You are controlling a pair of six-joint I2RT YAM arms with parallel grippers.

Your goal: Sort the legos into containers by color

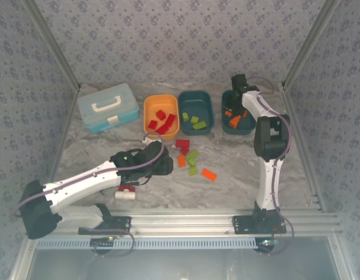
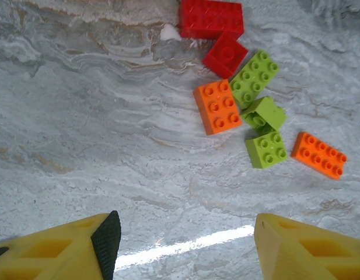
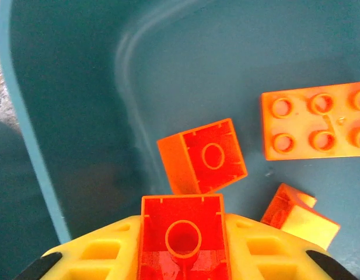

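Three containers stand in a row at the back: an orange tub [image 1: 147, 119] with red legos, a teal tub [image 1: 209, 108] with green ones, and a right teal tub [image 1: 248, 125] with orange ones. My right gripper [image 1: 235, 96] hangs over that right tub [image 3: 51, 116], letting go of an orange lego [image 3: 182, 233]. Below it lie three orange legos [image 3: 203, 156]. My left gripper [image 1: 162, 163] is open [image 2: 185, 239] and empty over bare table. Just right of it lie loose legos: two red [image 2: 212, 17], two orange [image 2: 217, 107] and three green [image 2: 254, 77].
A light blue case [image 1: 107, 107] with a white handle sits at the back left. A red-handled tool with a white cylinder [image 1: 126, 192] lies beside my left arm. An aluminium rail [image 1: 185, 221] runs along the near edge, and patterned walls close in both sides.
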